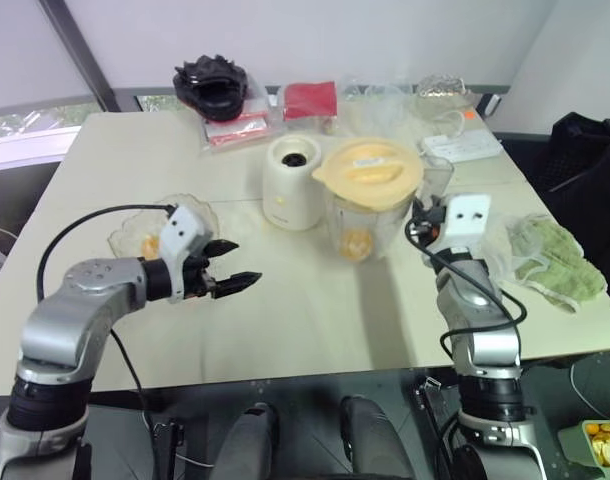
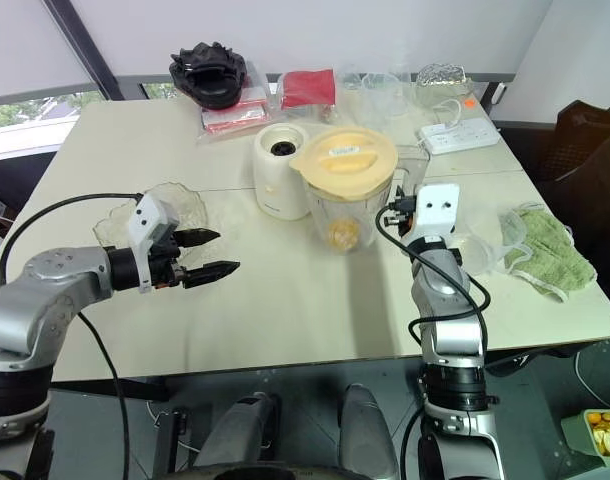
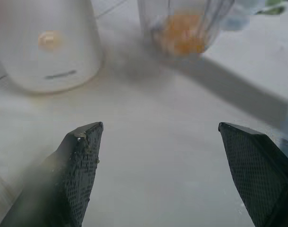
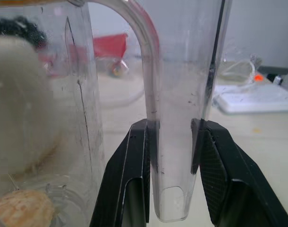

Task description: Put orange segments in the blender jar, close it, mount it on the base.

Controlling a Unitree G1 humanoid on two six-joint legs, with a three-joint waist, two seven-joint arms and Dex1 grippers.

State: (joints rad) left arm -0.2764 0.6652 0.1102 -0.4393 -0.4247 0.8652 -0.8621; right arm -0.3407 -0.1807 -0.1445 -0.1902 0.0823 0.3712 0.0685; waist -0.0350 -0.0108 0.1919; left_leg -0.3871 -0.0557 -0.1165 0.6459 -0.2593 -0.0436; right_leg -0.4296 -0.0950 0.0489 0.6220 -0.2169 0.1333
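One blender jar, lidded, is held up over the table beside the base, orange segments inside.
Rigid, slick, top-heavy plastic: the right gripper is clamping its handle; the left gripper is hanging spread, empty.

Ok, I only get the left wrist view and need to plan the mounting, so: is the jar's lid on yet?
Observer: Yes, the pale yellow-orange lid sits on top of the blender jar.
Operator: Is anything holding the jar?
Observer: The right hand is shut on the jar's clear handle, one finger on each side.
Operator: And what is behind my left hand?
Observer: A shallow glass bowl with orange segments in it, beside the left hand, whose fingers are open and hold nothing.
Operator: Is the base's top free?
Observer: Yes, the black socket on the base is uncovered, left of the jar.
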